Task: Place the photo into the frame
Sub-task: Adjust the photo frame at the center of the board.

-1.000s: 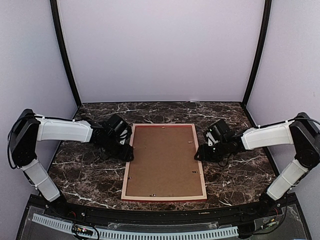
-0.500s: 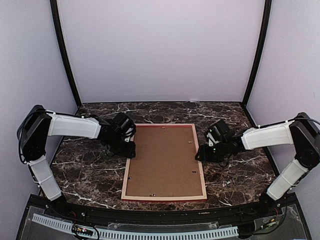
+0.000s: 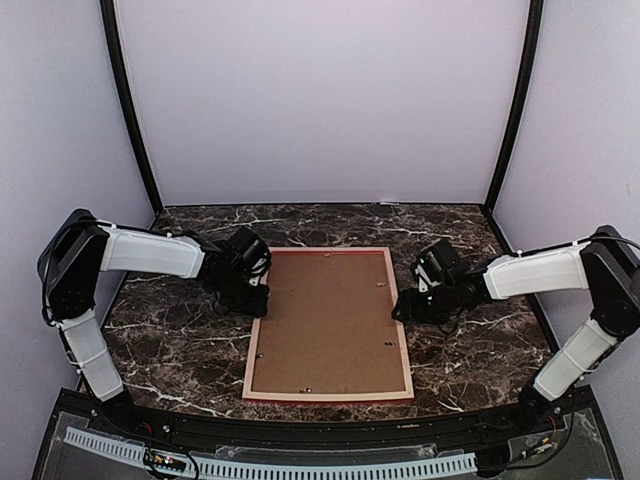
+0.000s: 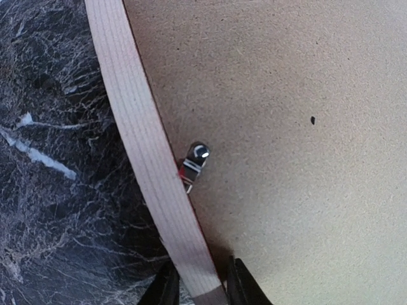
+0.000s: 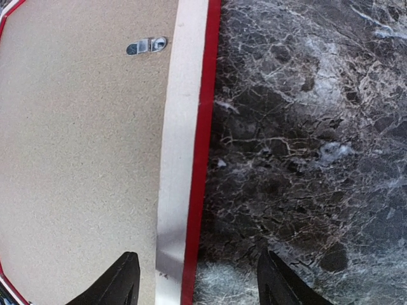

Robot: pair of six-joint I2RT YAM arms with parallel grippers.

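Frame point(image 3: 256, 345) sits face down on the table point(image 3: 170, 340) with the board point(image 3: 328, 320) in its back; can't see the photo anywhere. Left gripper point(image 4: 202, 289) is nearly closed, pinching the left rail. Right gripper point(image 5: 197, 279) hangs wide open astride the right rail, holding nothing. If only the left one lifts, I reckon the frame pivots or slips out.

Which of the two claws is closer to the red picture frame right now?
Left. The left gripper pinches the frame on its left rail, a finger snug on each side. The right gripper straddles the right rail with its fingers wide, a gap on each side.
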